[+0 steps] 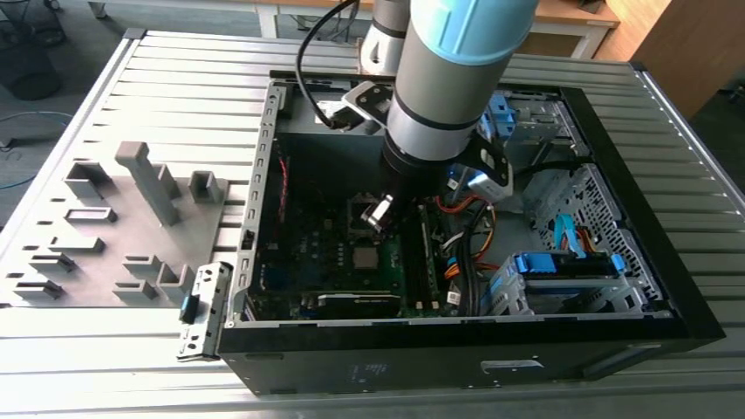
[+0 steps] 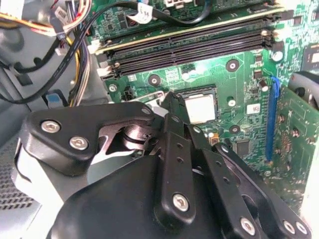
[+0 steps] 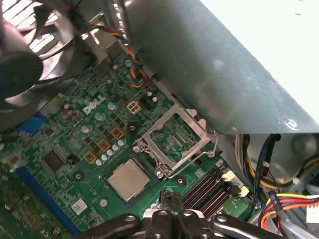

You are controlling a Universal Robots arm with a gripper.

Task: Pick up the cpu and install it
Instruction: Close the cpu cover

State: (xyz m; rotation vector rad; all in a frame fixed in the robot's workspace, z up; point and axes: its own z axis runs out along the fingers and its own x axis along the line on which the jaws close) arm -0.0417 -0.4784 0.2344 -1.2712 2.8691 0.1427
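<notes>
Black gripper [image 2: 168,103] linkages are found nearest the lens in both wrist views. The fingers are drawn narrow, tips close together, and nothing is held between them. In the exterior view the arm [image 1: 448,96] is seen reaching down into the open computer case [image 1: 466,353], with the gripper hanging low over the motherboard [image 3: 99,132].

The cpu [image 3: 128,179] is noted lying flat in its socket, silvery face up, just beside the fingertips and apart from them. No tilt is observed, though full seating cannot be confirmed from these views. The metal retention frame [image 3: 174,137] is found hinged up and open at the socket's far side, and its wire lever [image 3: 215,149] is unlatched. The memory slots [image 2: 189,47] lie near the socket. Loose cables [image 2: 75,55] are bunched off to one side of the board.

Assessment: the placing step is judged complete, with the chip released and the grip empty. Installation is judged unfinished while the frame is not closed over the chip. Any contact hereabouts calls for a light, straight approach, since the chip is unclamped and could be nudged out of true. The raised frame and lever stand close enough to be snagged.
</notes>
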